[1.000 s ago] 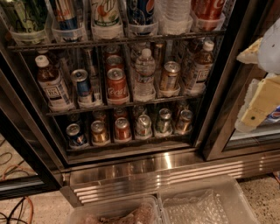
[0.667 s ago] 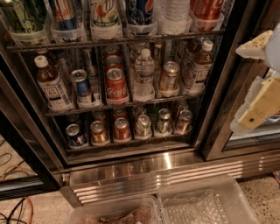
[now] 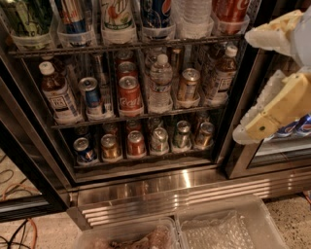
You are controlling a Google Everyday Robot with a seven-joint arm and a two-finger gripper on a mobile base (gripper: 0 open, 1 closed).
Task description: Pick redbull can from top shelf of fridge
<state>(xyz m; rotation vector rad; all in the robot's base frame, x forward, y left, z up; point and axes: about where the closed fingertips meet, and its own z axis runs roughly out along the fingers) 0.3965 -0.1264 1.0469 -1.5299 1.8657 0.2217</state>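
Observation:
The redbull can (image 3: 73, 14), blue and silver with red marks, stands in a clear holder second from the left on the top shelf (image 3: 131, 46) of the fridge (image 3: 170, 190); its top is cut off by the frame's upper edge. Next to it on the right stand a 7up can (image 3: 116, 14) and a Pepsi can (image 3: 155, 12). My gripper (image 3: 245, 85) is at the right, in front of the fridge's black door frame and well right of the redbull can. Its cream fingers (image 3: 274, 109) are spread apart, with nothing between them.
The middle rack (image 3: 141, 115) holds bottles and cans, among them a water bottle (image 3: 160, 82) and a red Coke can (image 3: 129, 95). The lowest rack holds short cans (image 3: 136, 143). Two clear plastic bins (image 3: 228, 226) sit on the floor in front. Cables (image 3: 19, 228) lie at the lower left.
My gripper has moved a little up and to the left, toward the fridge opening. The cans and shelves have not moved.

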